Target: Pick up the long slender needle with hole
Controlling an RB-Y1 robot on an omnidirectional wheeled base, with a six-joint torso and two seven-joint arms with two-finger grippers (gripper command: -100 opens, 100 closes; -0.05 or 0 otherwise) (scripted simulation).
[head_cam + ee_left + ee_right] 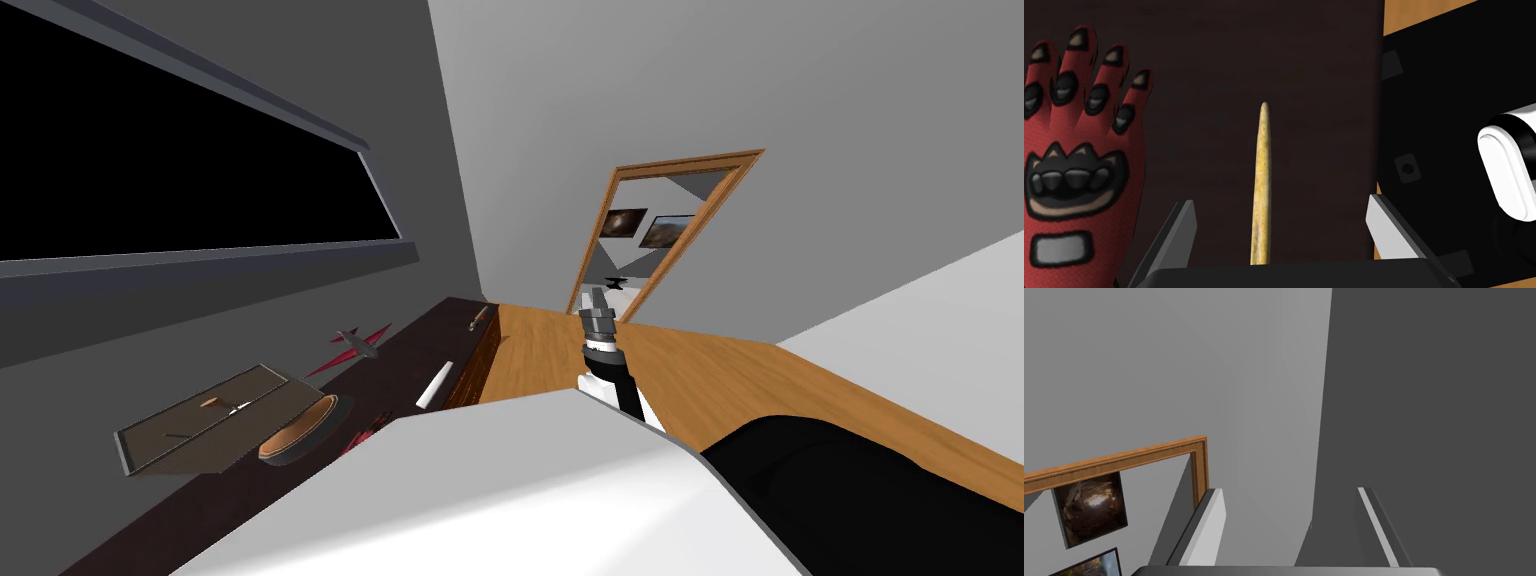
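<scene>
A long, slender, yellowish needle (pixel 1262 180) lies flat on a dark brown countertop (pixel 1314 75). It tapers to a point away from my hand. My left gripper (pixel 1280 200) hovers over it, open, with the needle running up the gap between the two fingers and closer to one of them; neither finger touches it. The needle's thick end is hidden under the gripper body, so no hole shows. My right gripper (pixel 597 297) is raised toward the doorway, and its fingers (pixel 1211 523) stand open with nothing between them.
A red and black glove (pixel 1071 150) lies beside the needle. The countertop's edge (pixel 1382 125) runs close on the other side. Farther along the counter (pixel 300 400) are a flat dark tray (pixel 200 425), a bowl (pixel 300 432), a pale stick (pixel 436 384) and a small tool (pixel 480 317).
</scene>
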